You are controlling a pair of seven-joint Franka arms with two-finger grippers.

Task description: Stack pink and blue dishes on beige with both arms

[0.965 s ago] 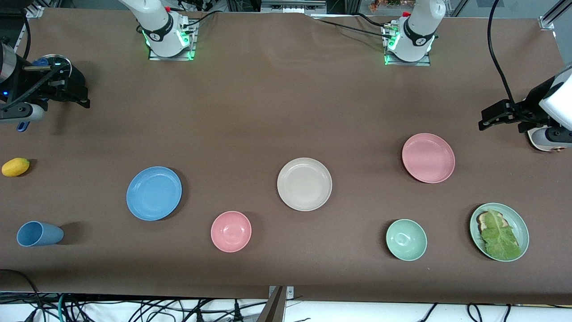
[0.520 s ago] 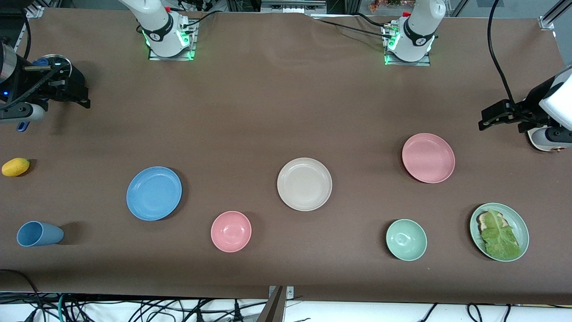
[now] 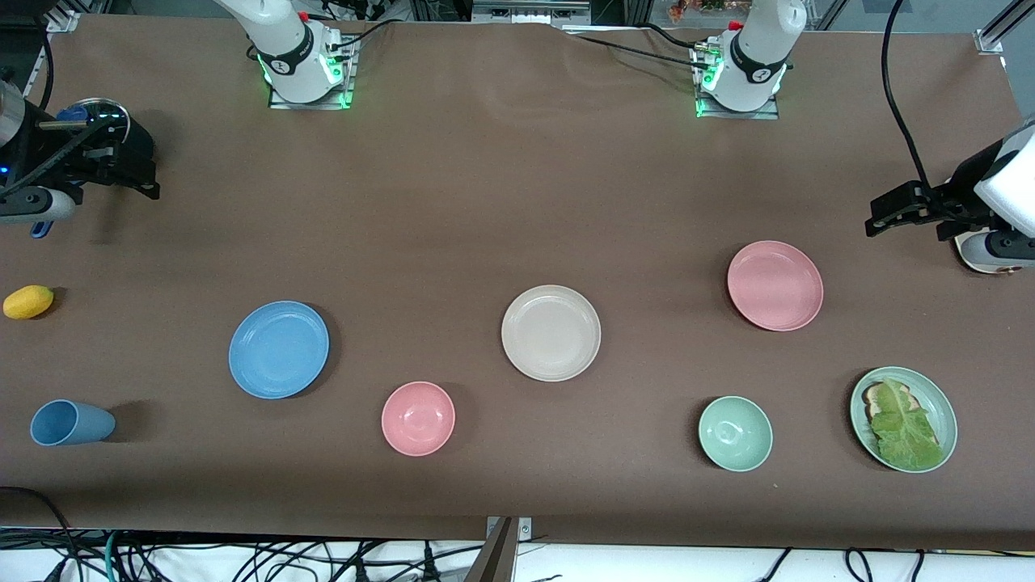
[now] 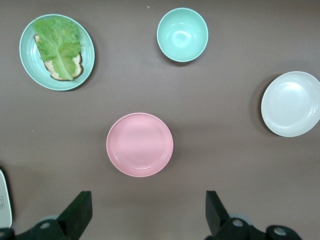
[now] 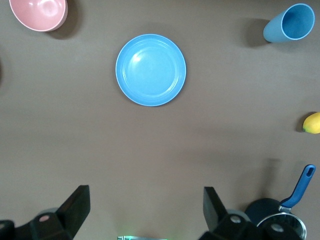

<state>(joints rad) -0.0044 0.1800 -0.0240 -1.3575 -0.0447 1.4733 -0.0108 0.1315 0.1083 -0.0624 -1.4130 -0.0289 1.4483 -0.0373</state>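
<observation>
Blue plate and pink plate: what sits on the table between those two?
The beige plate sits between the blue plate and the pink plate, touching neither; the front view shows it.

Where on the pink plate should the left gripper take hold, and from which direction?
Probably the low rim of the pink plate, from above on the edge toward the open left gripper. The plate lies flat and too wide to span, so one finger goes inside the rim.
</observation>
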